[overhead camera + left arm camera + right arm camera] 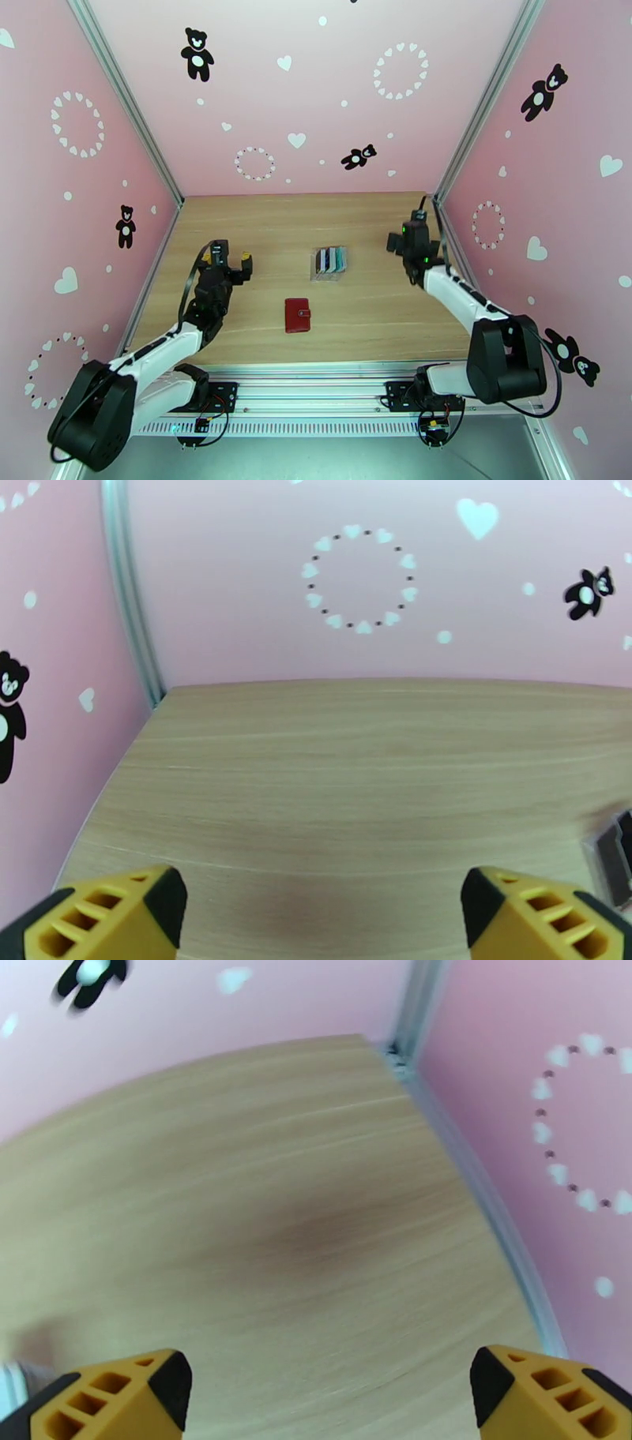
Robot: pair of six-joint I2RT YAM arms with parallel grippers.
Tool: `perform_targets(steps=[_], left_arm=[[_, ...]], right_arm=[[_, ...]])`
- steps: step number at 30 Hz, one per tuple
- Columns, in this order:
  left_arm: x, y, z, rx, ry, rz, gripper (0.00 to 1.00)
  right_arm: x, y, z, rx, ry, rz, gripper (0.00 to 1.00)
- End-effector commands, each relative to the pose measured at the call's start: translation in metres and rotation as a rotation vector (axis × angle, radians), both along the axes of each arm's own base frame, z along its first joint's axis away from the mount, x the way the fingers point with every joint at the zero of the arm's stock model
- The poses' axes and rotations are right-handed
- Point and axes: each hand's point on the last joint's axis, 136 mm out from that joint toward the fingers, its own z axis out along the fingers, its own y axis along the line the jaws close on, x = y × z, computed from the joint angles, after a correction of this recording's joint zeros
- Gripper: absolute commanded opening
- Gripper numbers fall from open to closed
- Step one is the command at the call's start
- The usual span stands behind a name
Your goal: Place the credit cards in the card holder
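Credit cards (330,260) tiny; rack (610,853) edge-cropped.

The credit cards (330,260) stand in a rack (315,275) mid-table; the card holder (297,314) lies before it, slightly left; left gripper (234,256) to their left, right gripper (324,1390) to their right

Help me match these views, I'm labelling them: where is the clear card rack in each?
Top external: clear card rack, mid-table, beyond the red card holder.
Left wrist: cut off at lower right edge.
Right wrist: blurred patch lower left, cannot tell.
Shared landmark: wooden table.
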Motion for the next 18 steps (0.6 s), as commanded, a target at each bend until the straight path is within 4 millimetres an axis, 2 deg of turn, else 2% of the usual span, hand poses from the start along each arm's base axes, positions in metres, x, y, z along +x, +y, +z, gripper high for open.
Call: perform_targets(steps=[1,5,8,10,13,18], left_arm=[[-0.001,-0.009,0.011,-0.086,0.065,0.002,0.98],[-0.004,-0.027,0.013,-0.191,0.171,-0.05,0.98],[-0.011,-0.05,0.01,-0.292,0.229,-0.147,0.98],[-0.018,-0.059,0.005,-0.355,0.275,-0.163,0.98],[-0.03,-0.082,-0.003,-0.432,0.352,-0.278,0.98],[-0.056,-0.099,-0.024,-0.48,0.464,-0.328,0.98]], right_arm=[[-0.027,0.011,-0.014,0.019,0.145,-0.03,0.99],[-0.036,0.054,0.011,-0.021,0.049,0.12,0.99],[-0.05,0.08,0.019,-0.014,0.07,0.198,0.99],[-0.061,0.097,0.019,0.0,0.089,0.243,0.99],[-0.079,0.119,0.014,0.022,0.123,0.299,0.99],[-0.113,0.162,-0.001,0.046,0.18,0.41,0.92]])
